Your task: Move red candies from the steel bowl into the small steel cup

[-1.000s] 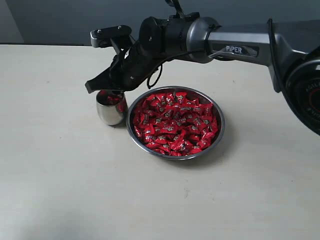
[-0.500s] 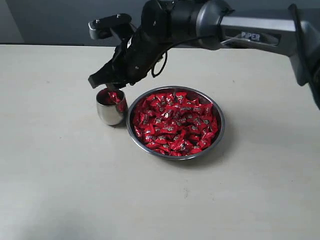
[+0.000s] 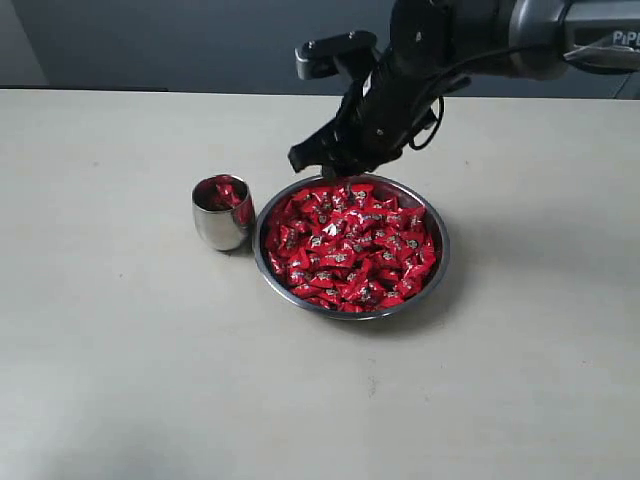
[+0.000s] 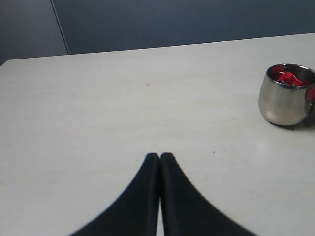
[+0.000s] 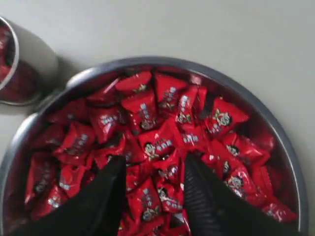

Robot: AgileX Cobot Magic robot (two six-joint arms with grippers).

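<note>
White letters "PiP" on the grey casing of the right arm [image 3: 622, 38], cut off by the edge of the exterior view. The red candies [image 5: 156, 145] each carry a small white print, some with a cartoon face and a short row of characters; too blurred to read in any view.

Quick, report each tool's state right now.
Left tool: shut, holding nothing.
Right tool: open, empty, above the red candies in the steel bowl.
</note>
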